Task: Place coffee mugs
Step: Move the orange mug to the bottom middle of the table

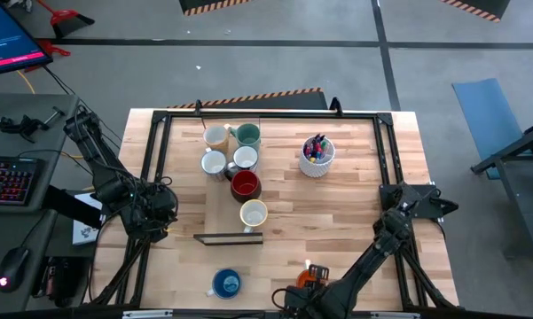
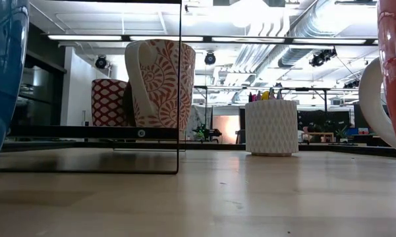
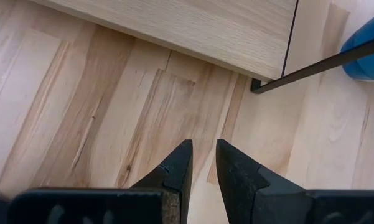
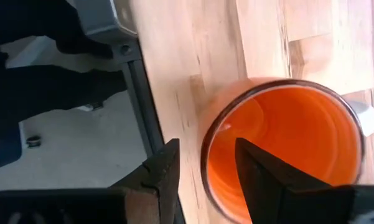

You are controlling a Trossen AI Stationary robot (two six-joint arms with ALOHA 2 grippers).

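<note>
A: Where are the mugs?

B: Most are clustered on a raised wooden shelf in the upper middle of the overhead picture: a cream mug (image 1: 216,136), a green mug (image 1: 247,135), two white mugs (image 1: 214,163) side by side, a dark red mug (image 1: 246,184) below them, and another cream mug (image 1: 254,213) below that. A blue mug (image 1: 226,283) sits near the bottom edge, and an orange mug (image 1: 309,276) is to its right.

A: And the grippers?

B: The right gripper (image 4: 205,163) straddles the orange mug's rim, one finger inside and one outside, spread and not pinching it. The left gripper (image 3: 202,163) hangs over bare wood at the left, fingers nearly together, holding nothing.

A: Anything else?

B: A white cup of pens (image 1: 317,156) stands right of the cluster.
</note>
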